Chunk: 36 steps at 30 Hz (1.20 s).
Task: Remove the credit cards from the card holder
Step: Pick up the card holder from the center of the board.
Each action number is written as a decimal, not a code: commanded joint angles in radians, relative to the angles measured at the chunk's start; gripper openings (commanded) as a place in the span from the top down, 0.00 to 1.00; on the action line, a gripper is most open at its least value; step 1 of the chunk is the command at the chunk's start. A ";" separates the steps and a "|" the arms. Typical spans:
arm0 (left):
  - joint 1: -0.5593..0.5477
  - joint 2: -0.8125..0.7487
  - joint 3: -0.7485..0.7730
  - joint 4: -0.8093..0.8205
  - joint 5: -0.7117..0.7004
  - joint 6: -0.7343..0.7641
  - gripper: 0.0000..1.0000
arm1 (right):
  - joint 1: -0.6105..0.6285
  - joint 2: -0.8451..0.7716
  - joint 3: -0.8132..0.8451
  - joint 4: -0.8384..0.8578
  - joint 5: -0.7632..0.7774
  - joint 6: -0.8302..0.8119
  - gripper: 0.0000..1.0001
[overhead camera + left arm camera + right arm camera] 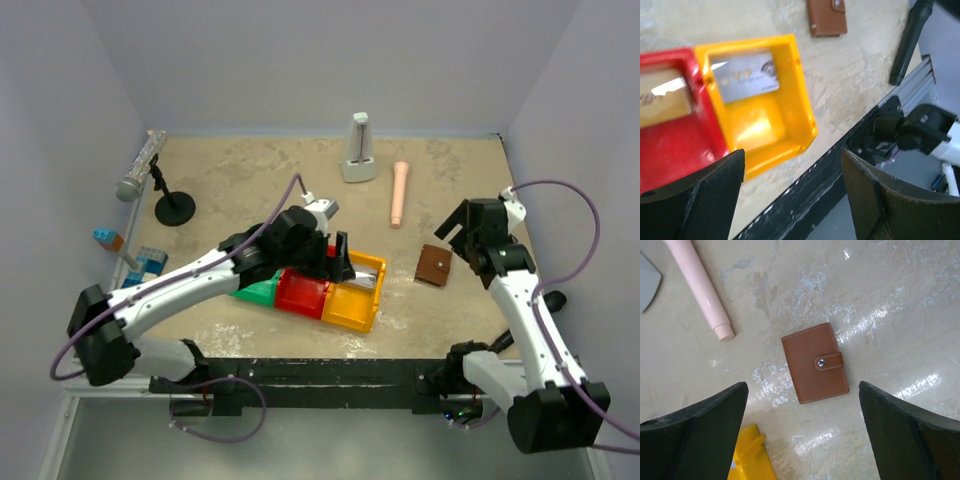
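The brown card holder (433, 266) lies shut on the table, its snap tab fastened; it shows in the right wrist view (815, 363) and at the top of the left wrist view (827, 17). A silver card (745, 77) lies in the yellow bin (800, 90), and a pale card (662, 102) lies in the red bin (690, 155). My left gripper (342, 260) is open and empty above the bins. My right gripper (452, 232) is open and empty, above and just right of the card holder.
Green (258, 291), red (303, 293) and yellow (358, 296) bins sit joined at the front centre. A pink cylinder (399, 193), a grey metronome-like object (359, 150), a microphone on a stand (150, 170) and blue blocks (145, 262) stand further back and left.
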 commanded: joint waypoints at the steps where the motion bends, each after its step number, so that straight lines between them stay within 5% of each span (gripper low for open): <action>1: -0.036 0.195 0.193 0.134 0.007 -0.019 0.20 | -0.012 -0.173 -0.091 -0.017 -0.060 0.060 0.04; 9: -0.064 0.507 0.437 0.249 0.064 -0.053 0.23 | -0.015 -0.435 -0.157 -0.155 -0.054 0.064 0.04; 18: -0.128 0.853 0.845 0.117 0.107 -0.044 0.26 | -0.012 -0.567 -0.213 -0.251 -0.108 0.093 0.05; 36: -0.130 1.071 0.910 0.071 -0.037 -0.039 0.30 | 0.041 -0.624 -0.211 -0.277 -0.131 0.075 0.05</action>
